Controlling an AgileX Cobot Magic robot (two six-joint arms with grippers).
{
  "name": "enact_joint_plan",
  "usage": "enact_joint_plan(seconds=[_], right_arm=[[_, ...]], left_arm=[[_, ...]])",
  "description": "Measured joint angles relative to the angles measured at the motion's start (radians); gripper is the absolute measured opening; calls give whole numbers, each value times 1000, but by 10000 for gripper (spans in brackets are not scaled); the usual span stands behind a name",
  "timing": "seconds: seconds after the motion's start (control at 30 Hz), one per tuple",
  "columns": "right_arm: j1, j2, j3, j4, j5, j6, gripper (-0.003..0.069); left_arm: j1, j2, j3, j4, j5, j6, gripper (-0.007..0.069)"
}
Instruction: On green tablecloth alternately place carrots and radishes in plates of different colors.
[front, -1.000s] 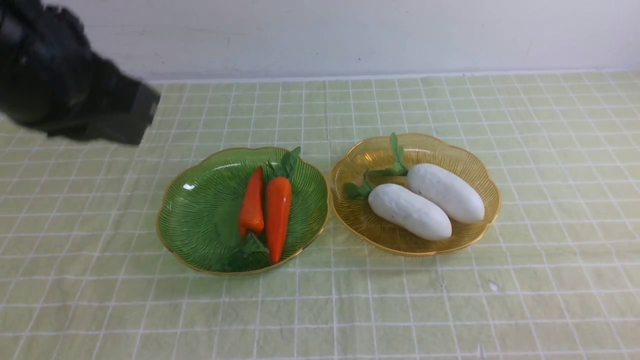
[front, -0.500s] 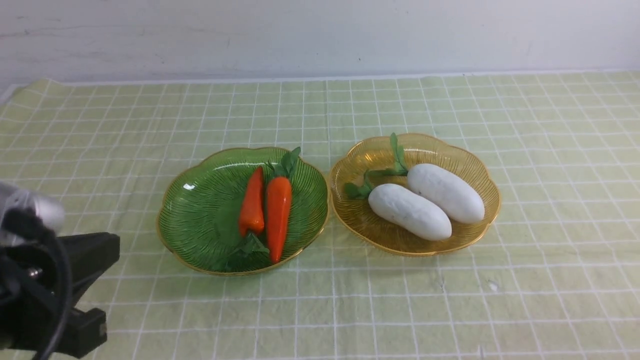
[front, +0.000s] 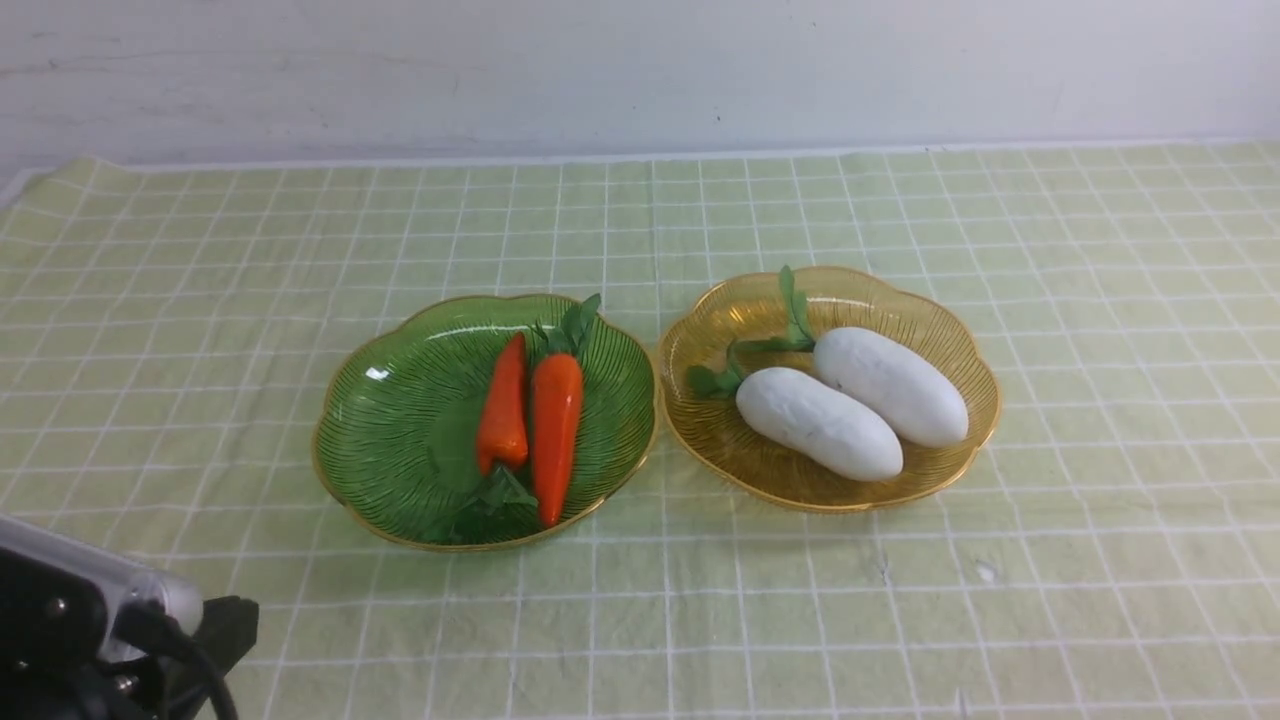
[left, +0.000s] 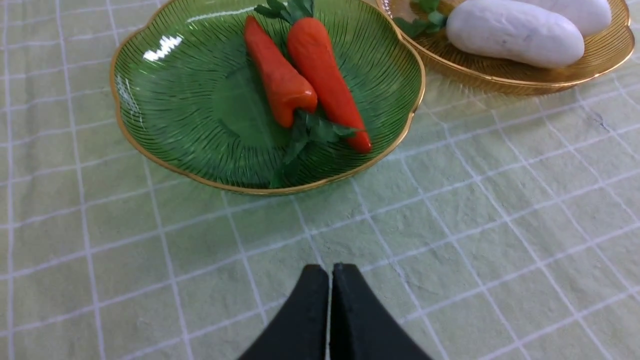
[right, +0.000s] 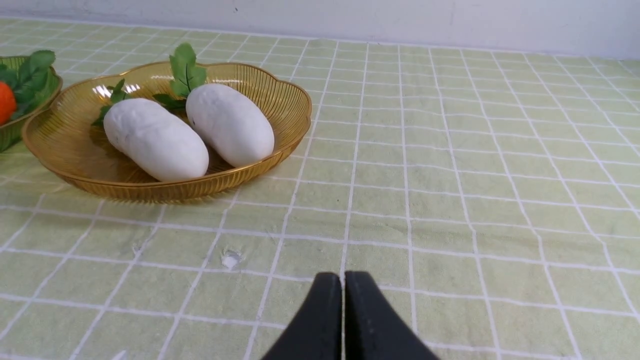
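Both carrots look light, hard and slippery (pinch the fat middle); your left gripper and right gripper are closed, holding nothing.

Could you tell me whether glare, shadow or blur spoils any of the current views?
Front view: even light, white glints on the green plate, the left arm in the lower corner cropped and soft. Left wrist view: brighter glare streaks on that plate, the shut left gripper dark and featureless. Right wrist view: small highlights on the amber plate, faint shadow under its rim, the right gripper equally black.
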Motion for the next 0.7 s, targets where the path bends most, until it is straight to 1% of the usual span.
enact_joint_plan(seconds=[0.13, 0.27, 0.37, 0.4, 0.43, 0.47, 0.5, 0.53, 0.57, 0.6, 0.7], right_arm=[[0, 0, 0, 0, 0, 0, 3], [0, 0, 0, -1, 0, 1, 3], [0, 0, 0, -1, 0, 2, 3], [0, 0, 0, -1, 0, 3, 3], [0, 0, 0, -1, 0, 3, 3], [0, 0, 0, -1, 0, 3, 3], [0, 0, 0, -1, 0, 3, 3], [0, 0, 0, -1, 0, 3, 3], [0, 0, 0, -1, 0, 3, 3], [0, 0, 0, -1, 0, 3, 3], [0, 0, 0, -1, 0, 3, 3]], left_arm=[[0, -25, 22, 15, -15, -8, -8], [14, -138, 91, 63, -47, -8, -8], [60, -278, 176, 109, -61, -9, -8], [90, -334, 216, 129, -62, -17, -8], [95, -344, 216, 129, -62, -17, -8], [145, -419, 264, 154, -63, -37, -8], [145, -419, 269, 157, -62, -40, -8], [190, -479, 305, 177, -63, -62, -8], [195, -491, 309, 179, -64, -65, -8], [225, -526, 343, 197, -67, -88, -8], [246, -565, 380, 207, -83, -115, -8]])
